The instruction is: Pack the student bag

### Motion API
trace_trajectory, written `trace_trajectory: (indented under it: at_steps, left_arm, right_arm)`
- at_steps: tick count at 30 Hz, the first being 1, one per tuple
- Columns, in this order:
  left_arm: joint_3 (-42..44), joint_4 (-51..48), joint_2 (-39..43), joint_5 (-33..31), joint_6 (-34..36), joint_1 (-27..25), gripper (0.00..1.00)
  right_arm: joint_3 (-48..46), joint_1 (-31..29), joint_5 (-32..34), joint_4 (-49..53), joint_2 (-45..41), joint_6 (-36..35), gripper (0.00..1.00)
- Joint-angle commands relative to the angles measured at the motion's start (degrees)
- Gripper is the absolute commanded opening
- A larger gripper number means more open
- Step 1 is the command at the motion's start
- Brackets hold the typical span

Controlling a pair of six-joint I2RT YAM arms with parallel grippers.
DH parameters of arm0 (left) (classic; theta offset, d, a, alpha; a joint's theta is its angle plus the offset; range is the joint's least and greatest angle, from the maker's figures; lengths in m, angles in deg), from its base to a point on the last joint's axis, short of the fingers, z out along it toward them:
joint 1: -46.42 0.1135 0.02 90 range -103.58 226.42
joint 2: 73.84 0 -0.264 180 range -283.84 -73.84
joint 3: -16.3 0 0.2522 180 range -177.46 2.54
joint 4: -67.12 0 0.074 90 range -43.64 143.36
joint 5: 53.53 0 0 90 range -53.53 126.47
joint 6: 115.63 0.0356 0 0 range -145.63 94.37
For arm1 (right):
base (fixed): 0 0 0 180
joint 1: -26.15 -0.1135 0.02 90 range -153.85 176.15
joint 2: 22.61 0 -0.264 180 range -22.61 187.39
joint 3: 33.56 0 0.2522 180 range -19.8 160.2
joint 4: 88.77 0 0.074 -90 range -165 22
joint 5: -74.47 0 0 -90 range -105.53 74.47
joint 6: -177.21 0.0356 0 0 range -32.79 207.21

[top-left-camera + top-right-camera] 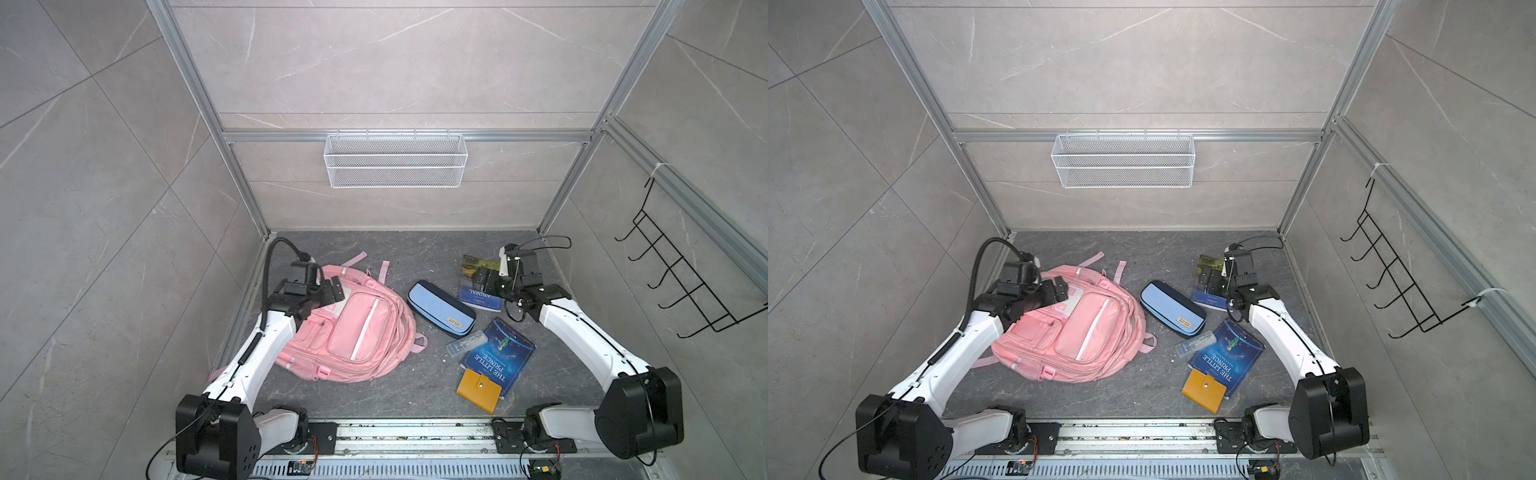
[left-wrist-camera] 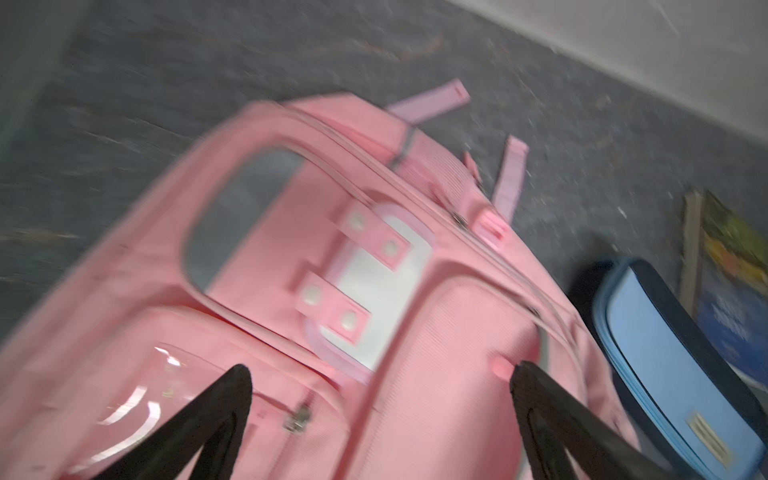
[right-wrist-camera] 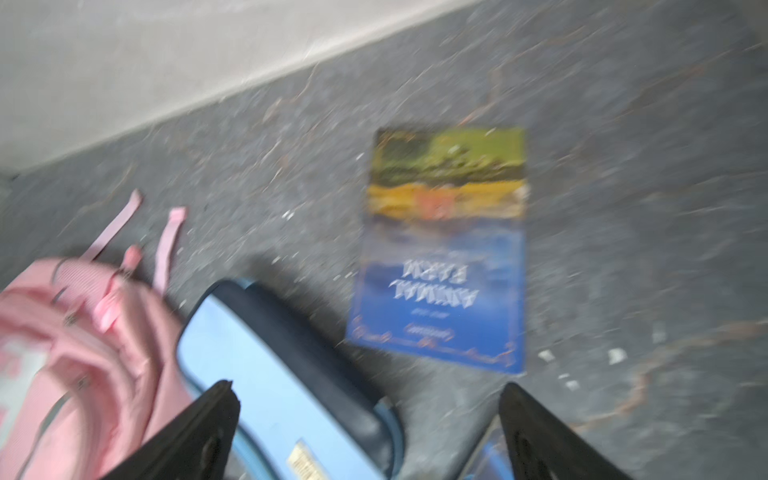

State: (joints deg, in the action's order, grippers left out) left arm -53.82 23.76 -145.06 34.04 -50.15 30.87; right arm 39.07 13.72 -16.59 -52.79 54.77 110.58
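Note:
The student bag (image 1: 353, 328) (image 1: 1075, 332) is a pink backpack lying front-up on the left of the dark floor, its straps trailing toward the back wall. My left gripper (image 1: 332, 291) (image 1: 1059, 291) hovers open over the bag's top end. In the blurred left wrist view the black fingertips (image 2: 243, 378) of this gripper (image 2: 380, 372) straddle the pink front pockets (image 2: 436, 353), with nothing held. My right gripper (image 1: 478, 280) (image 1: 1209, 284) hangs open over the Animal Farm book (image 3: 444, 257). In the right wrist view that gripper (image 3: 369, 390) is empty.
A light-blue and navy pencil case (image 1: 440, 307) lies between the bag and the books. The Little Prince book (image 1: 498, 357), a clear plastic case (image 1: 466, 343) and a yellow wallet (image 1: 478, 390) lie front right. A wire basket (image 1: 395, 160) hangs on the back wall and a black hook rack (image 1: 681, 282) on the right.

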Motion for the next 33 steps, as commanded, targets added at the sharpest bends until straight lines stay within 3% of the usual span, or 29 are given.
trace_trajectory:
  at_steps: [1, 6, 14, 20, 26, 33]
  left_arm:
    - [-6.68, -12.92, -4.50, 0.90, -4.87, -8.07, 0.96]
    - [-13.00, -16.43, -13.14, -1.59, -8.98, -19.35, 0.94]
    - [-23.44, -22.85, -29.04, -12.99, -12.75, -29.33, 0.89]
    - [-30.97, -31.45, -37.62, -19.82, -18.72, -30.68, 0.80]
    - [-37.39, -40.14, -43.38, -23.06, -20.21, -30.69, 0.67]
    - [-32.69, -31.63, -34.90, -17.08, -18.45, -30.90, 0.65]
  right_arm:
    - [2.88, -2.51, -2.55, 7.69, 2.30, 5.63, 1.00]
    - [4.30, -5.32, -6.11, 6.50, 4.24, 8.14, 1.00]
    - [7.23, -6.16, -8.41, 7.23, 6.31, 4.21, 1.00]
    - [9.50, -6.18, -11.57, 8.83, 9.02, -0.69, 1.00]
    - [10.80, -6.18, -16.79, 8.89, 11.12, -3.93, 1.00]
    - [14.16, -6.11, -22.29, 10.90, 13.38, -5.39, 1.00]
